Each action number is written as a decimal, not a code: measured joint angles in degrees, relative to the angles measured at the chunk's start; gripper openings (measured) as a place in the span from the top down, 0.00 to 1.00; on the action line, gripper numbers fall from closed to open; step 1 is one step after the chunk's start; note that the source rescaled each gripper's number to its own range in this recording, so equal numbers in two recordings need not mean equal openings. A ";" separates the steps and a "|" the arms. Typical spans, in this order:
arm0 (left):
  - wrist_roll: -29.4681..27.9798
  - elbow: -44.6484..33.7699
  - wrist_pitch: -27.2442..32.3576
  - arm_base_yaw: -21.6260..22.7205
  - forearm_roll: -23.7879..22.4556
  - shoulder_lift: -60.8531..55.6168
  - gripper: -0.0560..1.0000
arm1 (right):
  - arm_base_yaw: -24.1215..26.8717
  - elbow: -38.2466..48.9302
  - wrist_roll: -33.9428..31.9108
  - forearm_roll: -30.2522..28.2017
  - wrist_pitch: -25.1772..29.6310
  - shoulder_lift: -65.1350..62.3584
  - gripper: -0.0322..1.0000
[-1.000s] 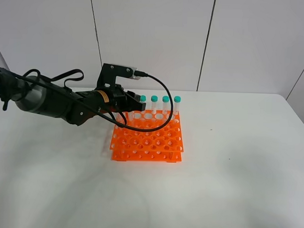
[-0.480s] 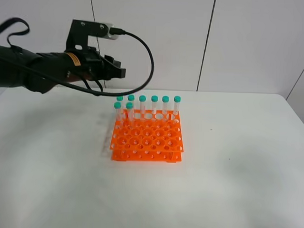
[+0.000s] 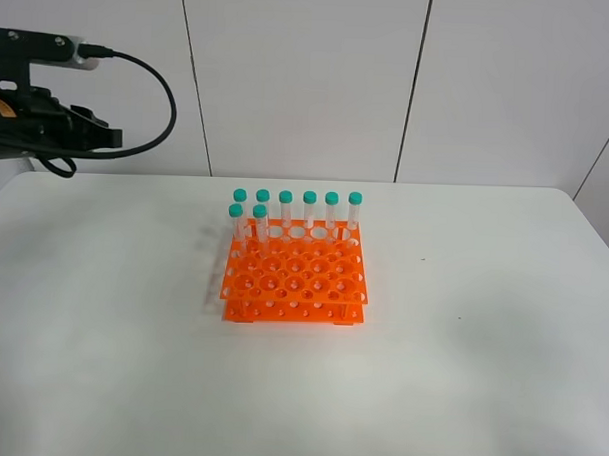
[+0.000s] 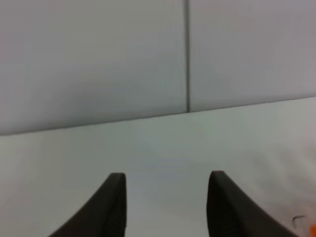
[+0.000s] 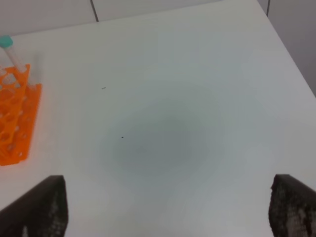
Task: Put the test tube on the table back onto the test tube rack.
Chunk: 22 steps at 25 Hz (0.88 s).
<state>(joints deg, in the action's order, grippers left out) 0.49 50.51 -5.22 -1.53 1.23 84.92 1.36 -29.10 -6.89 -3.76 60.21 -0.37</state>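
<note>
Test tubes, slim clear plastic ones with teal-green screw caps, all stand upright in the bright orange plastic grid rack (image 3: pixel 295 271); eight of them show, six in the back row and two just in front at the rack's left end, and which of these look-alikes is the one the task names cannot be told. Nearest the front left stands one capped tube (image 3: pixel 235 229), with its neighbour (image 3: pixel 258 228) just beside it. Left claw (image 3: pixel 96 138) hangs high at the far left of the overhead view, well apart from the rack, its dark fingers (image 4: pixel 114 205) spread with nothing between them, only pale table and grey wall panels beyond. A black cable (image 3: pixel 159 88) loops from the arm's wrist mount. Right claw (image 5: pixel 165 210) shows as two dark fingertips at the edges of its wrist view, wide apart and empty, above the plain white matte table (image 5: pixel 168 113); a corner of the rack and one capped tube sit at the side of that view.
</note>
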 joint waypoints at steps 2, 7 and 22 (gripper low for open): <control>0.05 -0.92 0.46 0.65 0.32 -1.10 0.67 | 0.00 0.00 0.00 0.00 0.00 0.00 0.14; 1.13 -1.24 5.22 0.73 0.38 -3.35 0.67 | 0.00 0.00 0.00 0.00 0.00 0.00 0.14; 9.90 -1.29 47.30 0.73 7.08 -35.82 0.67 | 0.00 0.00 0.00 0.00 0.00 0.00 0.14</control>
<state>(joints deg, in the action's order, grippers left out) 10.39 49.23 42.08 -0.80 8.32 49.11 1.36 -29.10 -6.89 -3.76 60.21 -0.37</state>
